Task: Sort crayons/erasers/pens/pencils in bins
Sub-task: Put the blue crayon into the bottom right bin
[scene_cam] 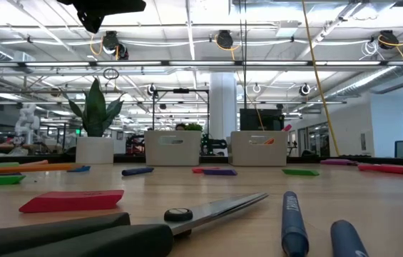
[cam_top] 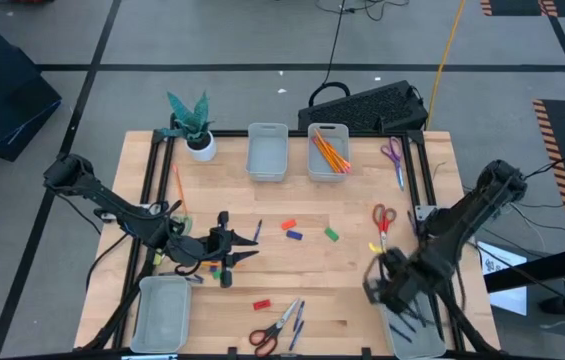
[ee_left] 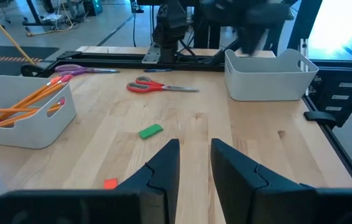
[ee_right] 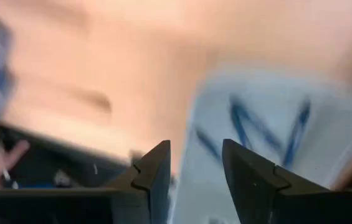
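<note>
**Sorting partly done: pencils and some pens binned, erasers and loose pens left**

Seen from above, the pencils (cam_top: 331,153) lie in the bin (cam_top: 329,131) at about 12 o'clock on the tabletop (cam_top: 352,270). The bin (cam_top: 266,152) just beside it looks empty. The bin (cam_top: 417,338) at 4 o'clock holds dark blue pens (ee_right: 244,121), as the right wrist view shows, though blurred. The bin (cam_top: 162,312) at 8 o'clock looks empty.

Still loose, by my judgement: a red eraser (cam_top: 289,226), a blue eraser (cam_top: 296,236) and a green eraser (cam_top: 331,234) near the centre, another red eraser (cam_top: 260,304) toward 6 o'clock, and two pens (cam_top: 296,322) beside the scissors (cam_top: 270,332) there. One orange pencil (cam_top: 178,188) lies at 10 o'clock.

The right hand (cam_top: 390,283) hovers just beside the 4 o'clock bin, fingers parted with nothing between them. The left hand (cam_top: 232,246) sits toward 8 o'clock of centre, fingers apart and empty in its wrist view.

Small coloured bits lie under the left arm near that hand; whether they are crayons or erasers is hard to tell. The count of pens in the bin is unclear through the blur, and the 4 o'clock bin is cut off by the picture's edge.
</note>
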### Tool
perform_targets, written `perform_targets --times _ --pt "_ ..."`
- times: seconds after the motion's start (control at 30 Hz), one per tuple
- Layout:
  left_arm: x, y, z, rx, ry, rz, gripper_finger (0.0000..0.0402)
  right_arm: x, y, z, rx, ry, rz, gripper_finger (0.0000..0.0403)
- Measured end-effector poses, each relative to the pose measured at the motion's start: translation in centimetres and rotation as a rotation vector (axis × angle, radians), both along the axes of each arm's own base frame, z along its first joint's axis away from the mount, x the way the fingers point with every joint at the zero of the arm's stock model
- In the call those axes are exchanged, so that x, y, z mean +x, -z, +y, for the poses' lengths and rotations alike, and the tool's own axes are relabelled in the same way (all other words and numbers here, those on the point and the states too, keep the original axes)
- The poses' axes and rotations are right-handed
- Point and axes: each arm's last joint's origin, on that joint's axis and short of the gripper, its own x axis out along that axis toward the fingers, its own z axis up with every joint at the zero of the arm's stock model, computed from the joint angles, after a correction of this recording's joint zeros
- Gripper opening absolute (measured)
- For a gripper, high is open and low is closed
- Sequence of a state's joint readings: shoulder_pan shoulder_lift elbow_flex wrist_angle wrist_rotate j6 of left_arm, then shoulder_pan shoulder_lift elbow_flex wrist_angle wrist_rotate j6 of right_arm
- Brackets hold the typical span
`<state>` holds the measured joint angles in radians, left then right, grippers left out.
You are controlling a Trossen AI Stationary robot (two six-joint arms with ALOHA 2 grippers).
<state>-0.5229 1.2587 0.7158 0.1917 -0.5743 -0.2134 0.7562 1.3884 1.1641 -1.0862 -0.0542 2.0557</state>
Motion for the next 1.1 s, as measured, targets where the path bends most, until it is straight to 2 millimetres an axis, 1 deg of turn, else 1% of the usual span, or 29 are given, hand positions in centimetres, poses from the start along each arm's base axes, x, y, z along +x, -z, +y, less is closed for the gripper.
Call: perform_targets --times 0.07,0.13,0.2,0.27,0.33,0.43,0.53,0.63,0.73,0.8,0.9,1.0,1.1 --pt "0.0 0.0 0.0 0.000 0.000 0.000 0.0095 0.4 -0.5 -2.3 -0.118 -0.018 -0.032 0.0134" --pt "0.0 0.0 0.0 0.000 0.000 0.000 0.0095 0.8 -0.9 -4.9 -0.236 -0.040 -0.023 0.0131" --pt "0.0 0.0 0.0 0.000 0.000 0.000 0.0095 1.1 -1.0 -7.5 -0.328 -0.076 0.045 0.0131" --pt "0.0 0.0 0.0 0.000 0.000 0.000 0.0095 1.4 -0.8 -10.2 -0.373 -0.120 0.134 0.0131" --pt "0.0 0.0 0.0 0.000 0.000 0.000 0.0095 1.8 0.1 -12.7 -0.369 -0.174 0.193 0.0131" --pt "0.0 0.0 0.0 0.000 0.000 0.000 0.0095 1.9 2.4 -16.3 -0.296 -0.219 0.239 0.0131" --pt "0.0 0.0 0.0 0.000 0.000 0.000 0.0095 0.1 5.2 -19.2 -0.207 -0.243 0.357 0.0131" --pt "0.0 0.0 0.0 0.000 0.000 0.000 0.0095 -1.8 7.7 -20.7 -0.102 -0.275 0.409 0.0131" --pt "0.0 0.0 0.0 0.000 0.000 0.000 0.0095 -3.1 9.7 -21.5 -0.018 -0.306 0.396 0.0133" --pt "0.0 0.0 0.0 0.000 0.000 0.000 0.0095 -3.7 10.6 -21.9 0.008 -0.320 0.386 0.0142" --pt "0.0 0.0 0.0 0.000 0.000 0.000 0.0095 -4.1 11.5 -22.6 0.004 -0.333 0.390 0.0161" --pt "0.0 0.0 0.0 0.000 0.000 0.000 0.0095 -4.3 11.9 -23.3 0.010 -0.358 0.422 0.0176" --pt "0.0 0.0 0.0 0.000 0.000 0.000 0.0095 -4.4 12.1 -23.9 0.030 -0.347 0.431 0.0184"
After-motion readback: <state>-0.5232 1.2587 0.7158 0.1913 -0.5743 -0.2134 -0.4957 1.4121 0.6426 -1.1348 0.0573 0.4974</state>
